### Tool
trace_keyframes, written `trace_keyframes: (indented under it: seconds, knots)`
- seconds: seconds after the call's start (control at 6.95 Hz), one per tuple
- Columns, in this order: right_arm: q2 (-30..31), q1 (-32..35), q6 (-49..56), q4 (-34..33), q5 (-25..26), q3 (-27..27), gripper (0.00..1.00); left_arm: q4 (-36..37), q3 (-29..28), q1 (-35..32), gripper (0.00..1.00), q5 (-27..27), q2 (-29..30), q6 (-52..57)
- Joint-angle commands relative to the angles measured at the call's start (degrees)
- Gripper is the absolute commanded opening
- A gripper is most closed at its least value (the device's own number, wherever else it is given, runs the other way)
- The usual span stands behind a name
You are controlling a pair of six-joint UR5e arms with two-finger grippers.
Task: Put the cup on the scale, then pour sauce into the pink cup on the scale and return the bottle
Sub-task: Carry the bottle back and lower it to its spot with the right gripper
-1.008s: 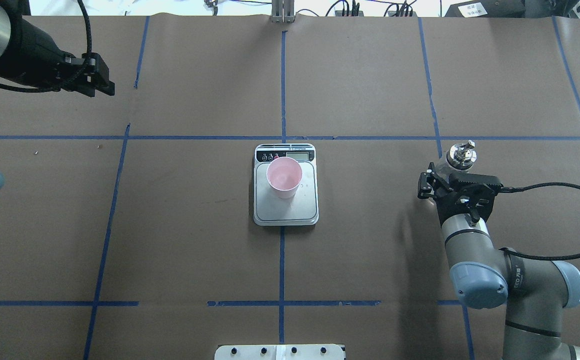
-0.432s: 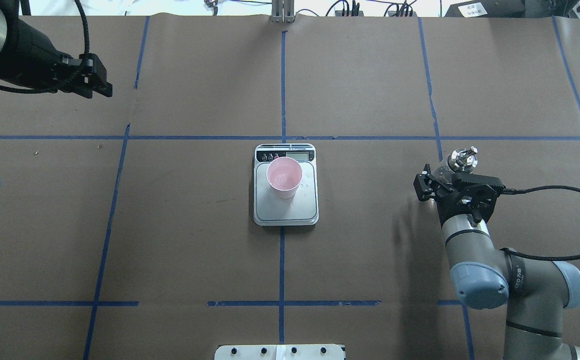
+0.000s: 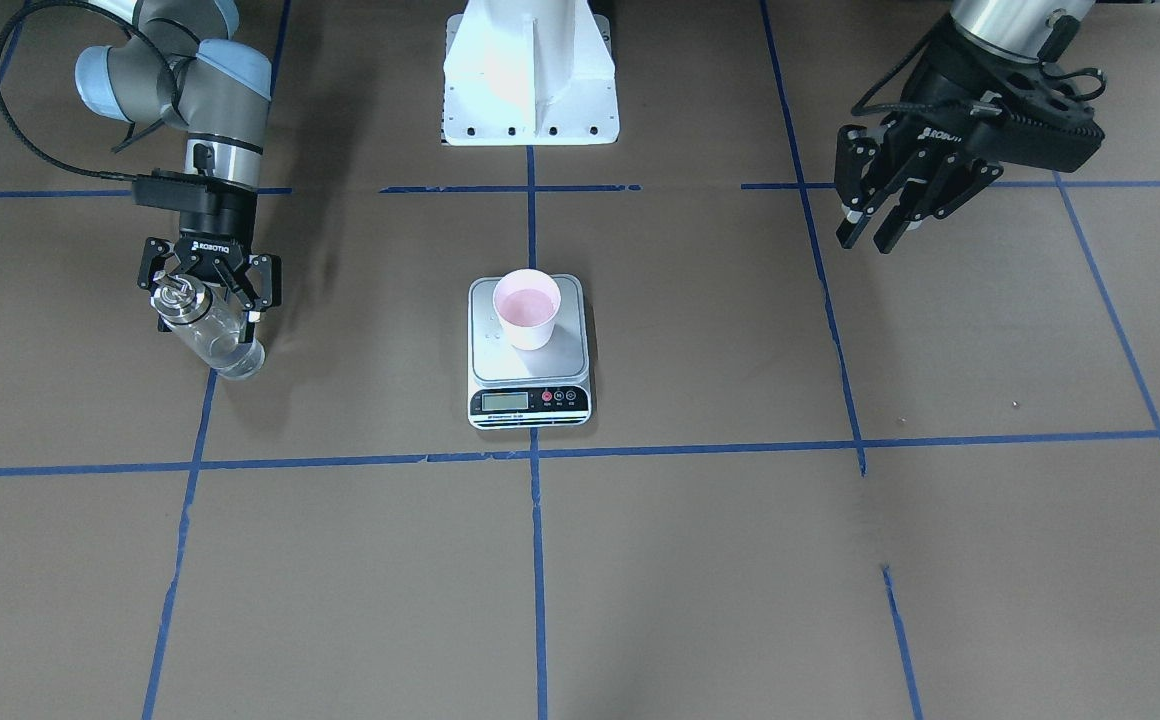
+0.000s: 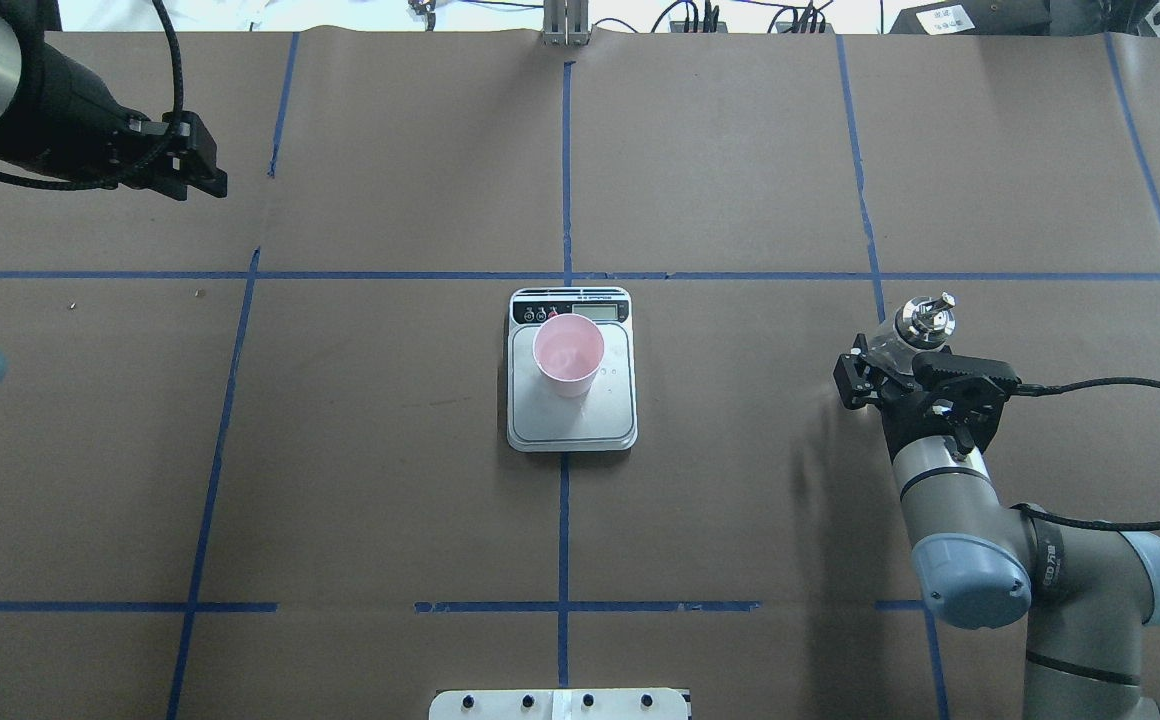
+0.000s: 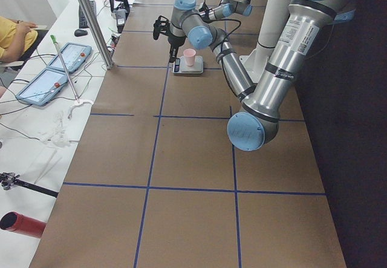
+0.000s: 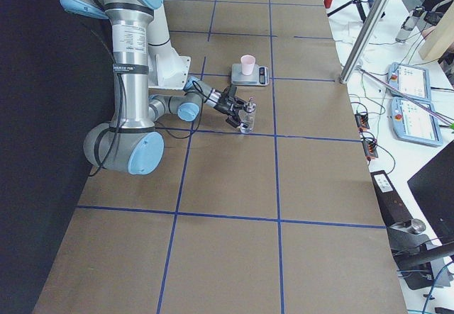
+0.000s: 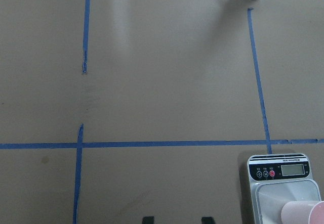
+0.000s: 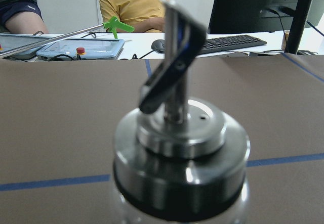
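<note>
The pink cup stands on the back half of the scale, also in the front view, cup on scale. The clear glass bottle with its silver pourer cap stands upright on the table at my right. My right gripper is open, its fingers standing on either side of the bottle without gripping it. The cap fills the right wrist view. My left gripper is open and empty, high over the far left of the table.
Blue tape lines divide the brown table cover. My white base sits at the near edge. Operators' desks with tablets and people line the far side. The left wrist view shows the scale at its lower right.
The right gripper drew back a little toward my base while the bottle stayed in place on the table. The left gripper shifted only slightly.
</note>
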State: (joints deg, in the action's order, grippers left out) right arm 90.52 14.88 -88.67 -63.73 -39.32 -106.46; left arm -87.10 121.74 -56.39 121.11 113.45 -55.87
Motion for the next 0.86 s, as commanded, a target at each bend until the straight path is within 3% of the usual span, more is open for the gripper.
trace_keyframes:
  seconds: [0.0,0.43,0.72]
  knots:
    - [2.02,-2.30,-0.01,0.01,-0.06,-4.08,1.00,0.00,0.07,0.05,0.43,0.09,0.02,-0.03]
    - [8.69,-6.42,-0.01,0.71,-0.67,-5.50,1.00,0.00,-0.01,0.05,0.43,0.00,0.02,-0.03]
    - [15.62,-6.79,0.16,7.00,-4.87,-6.82,1.00,0.00,-0.01,0.05,0.43,0.00,-0.07,-0.03]
